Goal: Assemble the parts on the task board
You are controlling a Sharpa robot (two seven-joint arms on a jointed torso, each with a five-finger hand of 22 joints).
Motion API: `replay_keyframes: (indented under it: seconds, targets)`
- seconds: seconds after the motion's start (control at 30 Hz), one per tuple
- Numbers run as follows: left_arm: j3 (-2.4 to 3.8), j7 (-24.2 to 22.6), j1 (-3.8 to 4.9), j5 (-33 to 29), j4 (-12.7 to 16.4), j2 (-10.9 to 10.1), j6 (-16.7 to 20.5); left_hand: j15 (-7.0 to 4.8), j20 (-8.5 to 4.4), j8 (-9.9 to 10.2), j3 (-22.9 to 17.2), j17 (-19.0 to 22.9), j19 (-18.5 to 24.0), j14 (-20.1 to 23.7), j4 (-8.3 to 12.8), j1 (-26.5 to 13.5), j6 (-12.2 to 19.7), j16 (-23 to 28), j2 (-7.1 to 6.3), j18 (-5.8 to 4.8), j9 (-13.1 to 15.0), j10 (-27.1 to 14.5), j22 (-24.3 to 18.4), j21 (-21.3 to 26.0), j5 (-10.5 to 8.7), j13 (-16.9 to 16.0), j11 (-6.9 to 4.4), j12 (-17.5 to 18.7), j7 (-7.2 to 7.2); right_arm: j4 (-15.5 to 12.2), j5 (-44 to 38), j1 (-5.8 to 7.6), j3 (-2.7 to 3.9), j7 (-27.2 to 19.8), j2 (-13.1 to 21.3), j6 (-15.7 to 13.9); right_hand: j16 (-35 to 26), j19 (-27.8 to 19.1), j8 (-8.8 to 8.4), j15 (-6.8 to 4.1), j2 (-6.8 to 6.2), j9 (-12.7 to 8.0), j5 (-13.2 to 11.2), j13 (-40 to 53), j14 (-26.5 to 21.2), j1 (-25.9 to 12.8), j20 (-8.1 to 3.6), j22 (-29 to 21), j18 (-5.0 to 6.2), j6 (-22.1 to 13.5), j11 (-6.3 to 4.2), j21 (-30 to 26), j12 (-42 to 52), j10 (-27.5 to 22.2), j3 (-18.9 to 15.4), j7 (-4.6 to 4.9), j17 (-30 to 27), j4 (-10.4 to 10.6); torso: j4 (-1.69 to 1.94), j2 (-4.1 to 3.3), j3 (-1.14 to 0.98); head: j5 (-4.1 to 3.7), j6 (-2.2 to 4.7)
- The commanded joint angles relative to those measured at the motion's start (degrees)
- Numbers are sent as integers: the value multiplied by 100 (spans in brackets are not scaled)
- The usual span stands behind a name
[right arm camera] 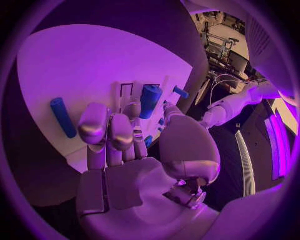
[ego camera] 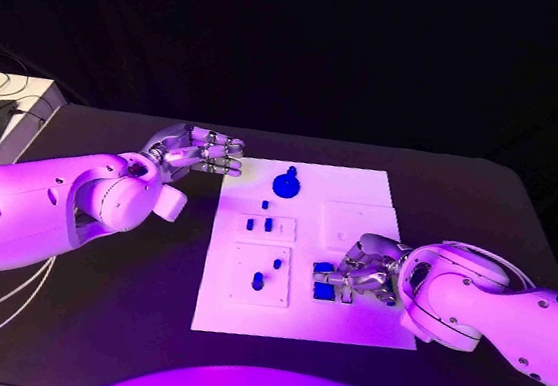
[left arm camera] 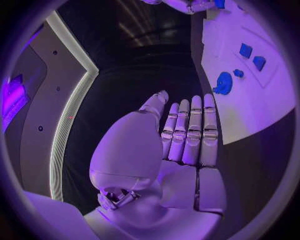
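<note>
Two blue parts (ego camera: 326,281) lie at the task board's (ego camera: 290,317) four o'clock under the right hand (ego camera: 371,270), its grasp unclear; lower gently. Left hand (ego camera: 199,151) waits open at ten o'clock.

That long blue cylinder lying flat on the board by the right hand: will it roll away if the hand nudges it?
Probably. The blue cylinder looks round and smooth, lying on its side on the flat task board, so a sideways nudge would likely roll it. It seems small, rigid and probably light. The right hand sits close by.
</note>
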State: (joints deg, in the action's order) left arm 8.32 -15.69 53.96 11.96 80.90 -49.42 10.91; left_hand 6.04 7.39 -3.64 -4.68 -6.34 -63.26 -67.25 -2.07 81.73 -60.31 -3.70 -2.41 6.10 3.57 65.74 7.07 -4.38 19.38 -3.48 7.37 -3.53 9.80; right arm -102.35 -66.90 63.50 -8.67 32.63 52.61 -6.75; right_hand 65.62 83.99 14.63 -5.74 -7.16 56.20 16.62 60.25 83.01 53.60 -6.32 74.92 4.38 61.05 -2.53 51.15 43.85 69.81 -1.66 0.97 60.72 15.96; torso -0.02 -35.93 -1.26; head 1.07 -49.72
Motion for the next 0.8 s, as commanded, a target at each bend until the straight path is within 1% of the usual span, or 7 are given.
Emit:
replay_keyframes:
  seconds: [0.03,0.13,0.2,0.37,0.47,0.63,0.8]
  targets:
    - [2,-30,-5,-22,14,1,-99,12,11,0,-16,-9,-13,45,-16,-23,37,8,50,-41,6,-40,-8,-1,8,5,11,6,2,-8,-30,-7,0,-59,17,-114,31,184,48,1,240,21,57,10,26,55,-23,698,-73,33,-18,40,45,45,-82,23,10,-235,4,2,1,-3,7]
    - [2,-29,-5,-22,16,0,-99,12,11,0,-16,-9,-13,45,-16,-23,37,8,50,-41,6,-40,-8,-1,8,5,11,6,2,-36,19,-16,0,-129,57,-215,51,192,78,-13,416,38,74,33,27,194,-29,717,-82,43,-11,138,77,68,-196,4,24,-598,5,-2,0,-6,12]
    - [2,-30,-5,-22,18,-1,-98,12,11,0,-16,-9,-13,45,-16,-23,37,8,50,-41,6,-40,-8,-1,8,5,11,6,2,-59,62,-20,1,-258,111,-374,65,193,90,-15,440,45,86,42,30,298,-31,724,-86,45,-14,185,86,75,-229,0,34,-748,5,-1,1,-10,15]
    - [2,-33,-5,-22,13,2,-92,12,11,0,-16,-9,-13,45,-16,-23,37,8,50,-41,6,-40,-8,-1,8,5,11,6,2,-113,317,-16,8,-771,334,-829,77,187,84,-11,462,37,217,65,28,445,-28,730,-88,36,-10,228,103,70,-251,6,41,-869,-5,4,2,-25,38]
    - [2,-34,-5,-22,6,12,-96,12,11,0,-16,-9,-13,45,-16,-23,37,8,50,-41,6,-40,-8,-1,8,5,11,6,2,-152,530,29,23,-1036,504,-896,81,184,83,-9,491,33,314,77,25,420,-26,735,-88,32,-9,268,103,66,-351,7,41,-862,-1,7,-2,-38,52]
    - [2,-35,-5,-22,-7,38,-101,12,11,0,-16,-9,-13,45,-16,-23,37,8,50,-41,6,-40,-8,-1,8,5,11,6,2,-171,780,146,36,-1213,783,-751,88,179,78,-9,567,25,481,86,26,417,-25,736,-88,33,-10,291,102,70,-472,7,45,-861,0,1,0,-81,82]
    - [2,-35,-5,-22,-20,63,-112,12,11,0,-16,-9,-13,45,-16,-23,37,8,50,-41,6,-40,-8,-1,8,5,11,6,2,-16,844,250,40,-1179,1031,-15,64,165,26,-11,677,-26,484,45,17,454,-26,729,-88,79,-12,273,12,74,-582,2,26,-939,-7,0,-3,-140,78]
